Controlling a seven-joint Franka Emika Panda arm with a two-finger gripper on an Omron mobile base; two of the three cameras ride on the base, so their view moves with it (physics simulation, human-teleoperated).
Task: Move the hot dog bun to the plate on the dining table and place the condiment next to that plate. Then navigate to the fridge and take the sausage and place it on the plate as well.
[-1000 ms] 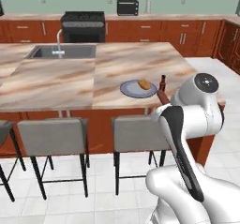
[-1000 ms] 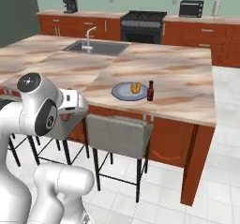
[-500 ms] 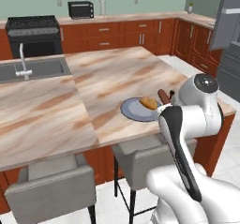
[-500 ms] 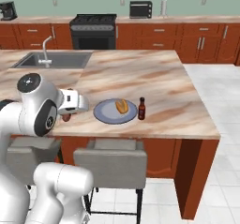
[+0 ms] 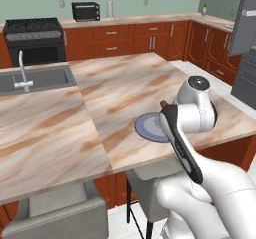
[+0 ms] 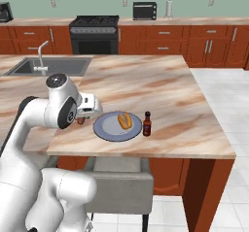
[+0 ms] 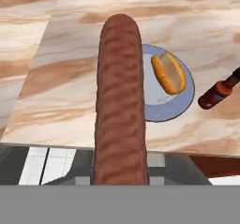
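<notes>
The pinkish-beige marble-topped dining table (image 6: pixel 160 100) carries a steel sink with a curved tap (image 6: pixel 43 63) at its far left, and grey-backed stools (image 6: pixel 119 185) stand tucked under its near edge. Behind, a black stove (image 6: pixel 94 32) and a dark toaster oven (image 6: pixel 144 10) sit along the red-brown cabinets. In the left base view the robot's own white arm covers part of the round blue-grey plate (image 5: pixel 147 127); the right base view shows it whole, with the oblong golden-orange hot dog bun (image 6: pixel 125 121) lying on it and the slim dark red-brown sauce bottle (image 6: pixel 147 124) upright just beside its right rim. The claw (image 6: pixel 80 120), left of the plate, is closed on the long reddish-brown sausage (image 7: pixel 120 101), which in the hand view reaches out over the table's near edge towards the plate.
</notes>
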